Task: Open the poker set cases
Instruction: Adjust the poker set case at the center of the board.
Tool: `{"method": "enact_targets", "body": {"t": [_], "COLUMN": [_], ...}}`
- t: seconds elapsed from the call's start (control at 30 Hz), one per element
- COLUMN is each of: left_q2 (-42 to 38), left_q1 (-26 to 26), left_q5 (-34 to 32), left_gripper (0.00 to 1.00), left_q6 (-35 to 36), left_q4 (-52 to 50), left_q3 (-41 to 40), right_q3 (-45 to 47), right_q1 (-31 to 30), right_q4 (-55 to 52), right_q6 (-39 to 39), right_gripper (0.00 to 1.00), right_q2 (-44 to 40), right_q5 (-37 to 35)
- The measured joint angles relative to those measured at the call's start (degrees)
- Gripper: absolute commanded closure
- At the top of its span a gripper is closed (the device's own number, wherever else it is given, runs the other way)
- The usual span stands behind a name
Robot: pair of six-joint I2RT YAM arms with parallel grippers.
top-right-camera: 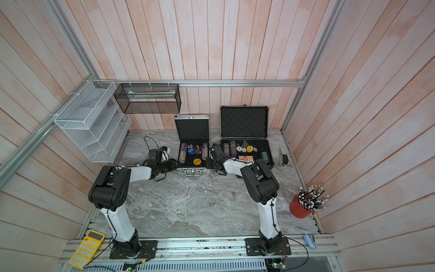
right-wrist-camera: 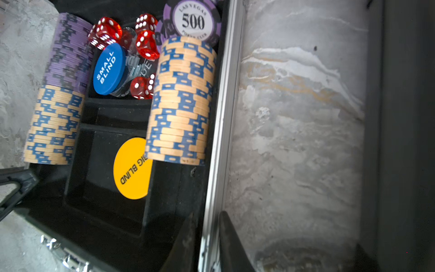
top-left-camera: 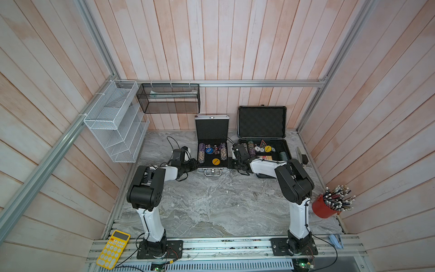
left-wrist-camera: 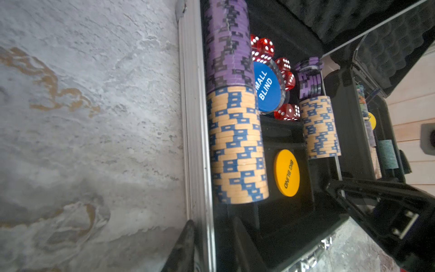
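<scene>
Both poker set cases stand open at the back of the marble table, lids upright against the wall. The smaller silver case [top-left-camera: 211,127] [top-right-camera: 191,127] holds chip stacks, red dice and blue and yellow discs. The larger dark grey case [top-left-camera: 262,122] [top-right-camera: 244,122] stands to its right. My left gripper [top-left-camera: 191,164] [left-wrist-camera: 211,221] straddles the silver case's left side wall [left-wrist-camera: 190,117], one finger outside and one inside, shut on it. My right gripper [top-left-camera: 231,162] [right-wrist-camera: 207,215] pinches the right side wall [right-wrist-camera: 226,117] the same way.
A white wire rack [top-left-camera: 115,122] and a black mesh basket [top-left-camera: 168,99] hang at the back left. A red cup of pencils [top-left-camera: 324,207] stands at the right edge. A yellow calculator [top-left-camera: 113,249] and a blue stapler [top-left-camera: 335,240] lie on the front rail.
</scene>
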State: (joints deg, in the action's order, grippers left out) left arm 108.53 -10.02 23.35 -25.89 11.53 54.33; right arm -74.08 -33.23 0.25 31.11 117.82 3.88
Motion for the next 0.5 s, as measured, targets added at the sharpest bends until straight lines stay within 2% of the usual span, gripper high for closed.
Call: {"method": "enact_targets", "body": {"t": [0.13, 0.23, 0.33, 0.5], "left_q2": [0.0, 0.0, -0.2, -4.0], "left_q1": [0.0, 0.0, -0.1, 0.2], "left_q5": [0.0, 0.0, -0.6, -3.5], "left_gripper": [0.7, 0.61, 0.49, 0.34], "left_q6": [0.0, 0.1, 0.6, 1.6], "left_q4": [0.0, 0.0, -0.5, -2.5], "left_q3": [0.0, 0.0, 0.0, -0.9], "right_q3": [0.0, 0.0, 0.0, 0.2], "right_q1": [0.0, 0.0, 0.0, 0.0], "right_q4": [-0.3, -0.7, -1.6, -3.2], "right_q6": [0.8, 0.8, 0.5, -0.5], "right_gripper": [0.71, 0.65, 0.54, 0.46], "right_q2": [0.0, -0.1, -0.6, -4.7], "right_q5": [-0.6, -1.3, -1.9, -3.3]}}
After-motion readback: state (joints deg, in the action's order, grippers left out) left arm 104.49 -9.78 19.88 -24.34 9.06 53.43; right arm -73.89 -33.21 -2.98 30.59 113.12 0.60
